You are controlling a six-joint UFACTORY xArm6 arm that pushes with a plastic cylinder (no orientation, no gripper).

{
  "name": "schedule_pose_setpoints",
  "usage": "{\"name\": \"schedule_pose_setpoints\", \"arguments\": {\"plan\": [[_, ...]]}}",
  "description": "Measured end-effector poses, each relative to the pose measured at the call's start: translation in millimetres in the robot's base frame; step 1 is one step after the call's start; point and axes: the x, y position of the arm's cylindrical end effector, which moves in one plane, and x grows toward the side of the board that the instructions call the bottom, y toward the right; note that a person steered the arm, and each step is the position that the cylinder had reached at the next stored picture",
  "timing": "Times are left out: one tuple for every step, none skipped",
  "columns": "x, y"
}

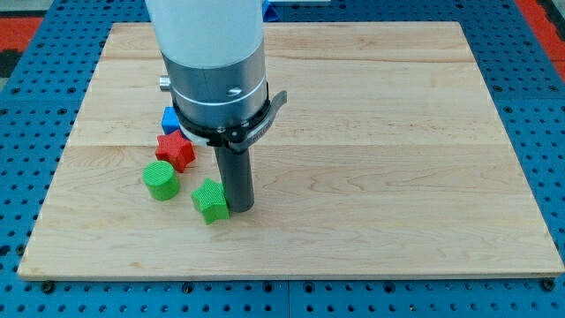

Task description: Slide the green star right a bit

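The green star (pixel 210 200) lies on the wooden board (pixel 371 132), low and left of centre. My tip (pixel 240 208) stands right next to the star's right side, touching or nearly touching it. A green cylinder (pixel 160 179) sits to the star's left. A red star (pixel 175 150) lies above the cylinder. A blue block (pixel 169 118) is partly hidden behind the arm above the red star; its shape cannot be made out.
The arm's wide white and grey body (pixel 216 62) hangs over the board's upper left and hides what is behind it. The board rests on a blue perforated table (pixel 538 106).
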Motion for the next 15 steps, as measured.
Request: {"name": "schedule_pose_setpoints", "arguments": {"plan": [[0, -35], [9, -60], [34, -88], [60, -96], [72, -153], [36, -185], [19, -176], [29, -147], [28, -145], [19, -147], [13, -148], [13, -145], [13, -145], [13, -129], [15, -119]]}}
